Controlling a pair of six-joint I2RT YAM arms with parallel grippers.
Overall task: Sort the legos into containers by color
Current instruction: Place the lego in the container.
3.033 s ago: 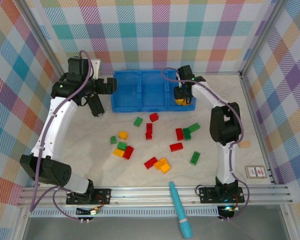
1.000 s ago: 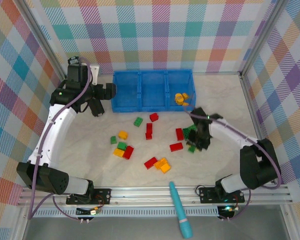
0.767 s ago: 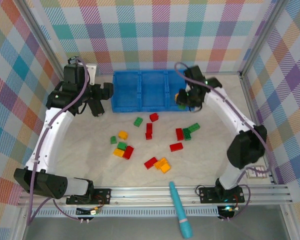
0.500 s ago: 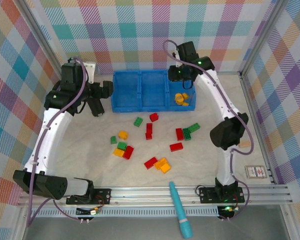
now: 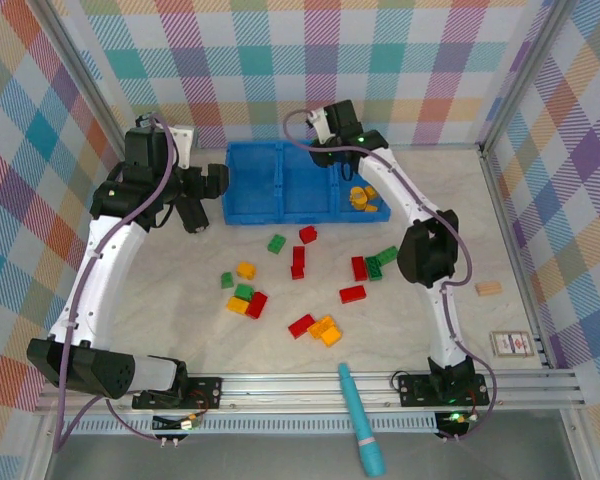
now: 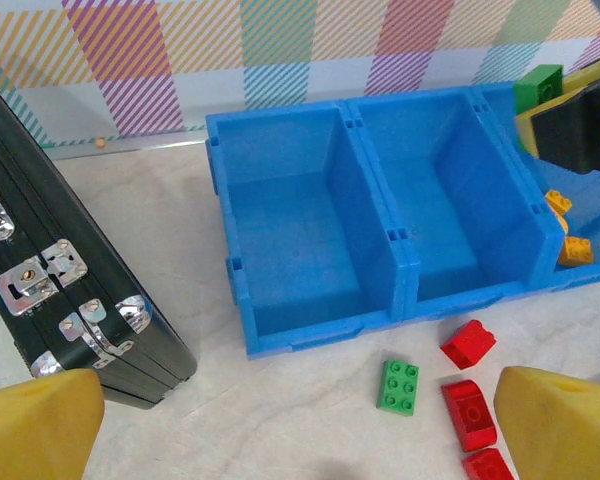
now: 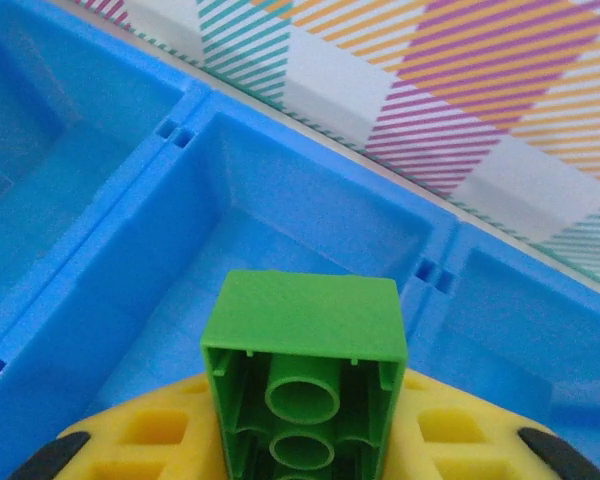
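Green lego (image 7: 302, 370) sits pinched between the yellow fingers (image 7: 130, 440) of the right claw (image 7: 302, 440), underside tubes facing the wrist camera, studs away. The right claw is clenched on it, both pads against the brick's sides. From above, the right claw (image 5: 327, 152) hangs over the back part of the blue tray (image 5: 280, 217), close to the wall between the middle and right compartments. In the wrist view the middle compartment (image 7: 280, 240) lies under and ahead of the brick. The brick is clear of the tray floor, not touching it. The right compartment (image 5: 380, 180) holds yellow-orange legos (image 5: 360, 197). The left wrist view catches the same green lego (image 6: 537, 85) raised at the tray's far right. The left claw (image 6: 300, 440) is spread wide, grasping nothing, its yellow fingertips (image 6: 35, 425) well apart, hovering just left of the tray beside a black bar (image 6: 80, 300) with metal fittings. Loose legos (image 5: 300, 262) in red, green and yellow-orange lie scattered on the desk (image 5: 180, 300) in front of the tray, one green piece (image 6: 398, 385) and two red ones (image 6: 467, 343) nearest its front wall.
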